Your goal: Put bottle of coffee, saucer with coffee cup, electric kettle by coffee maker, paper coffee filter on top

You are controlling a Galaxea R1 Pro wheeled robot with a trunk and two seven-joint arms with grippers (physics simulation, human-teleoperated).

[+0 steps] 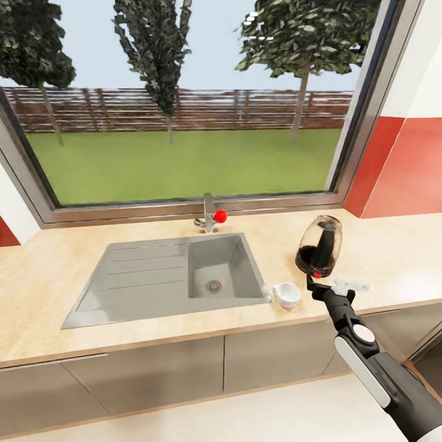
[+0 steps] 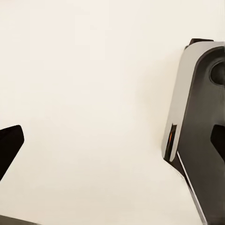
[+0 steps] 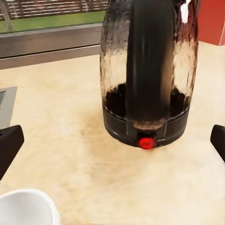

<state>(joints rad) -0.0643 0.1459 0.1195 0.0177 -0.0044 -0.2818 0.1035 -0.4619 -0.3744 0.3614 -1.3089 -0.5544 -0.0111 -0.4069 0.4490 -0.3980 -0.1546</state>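
Note:
The electric kettle (image 1: pixel 319 247), clear glass with a black base, black handle and red switch, stands on the kitchen countertop (image 1: pixel 55 288) to the right of the sink. In the right wrist view the kettle (image 3: pixel 147 75) is straight ahead, handle and switch facing the camera. My right gripper (image 1: pixel 314 281) (image 3: pixel 112 143) is open just in front of the kettle base, its fingertips (image 3: pixel 9 145) spread wide with nothing between them. The white coffee cup (image 1: pixel 286 294) (image 3: pixel 26 208) sits on the counter between sink and gripper. My left gripper (image 2: pixel 112 145) hangs open over pale floor.
A steel sink (image 1: pixel 153 276) with drainer and a red-knobbed tap (image 1: pixel 210 216) fills the counter's middle. A large window runs behind it. Red wall panels (image 1: pixel 399 172) stand at the right. A small flat white shape (image 1: pixel 351 285) lies beside my right wrist; I cannot tell what it is.

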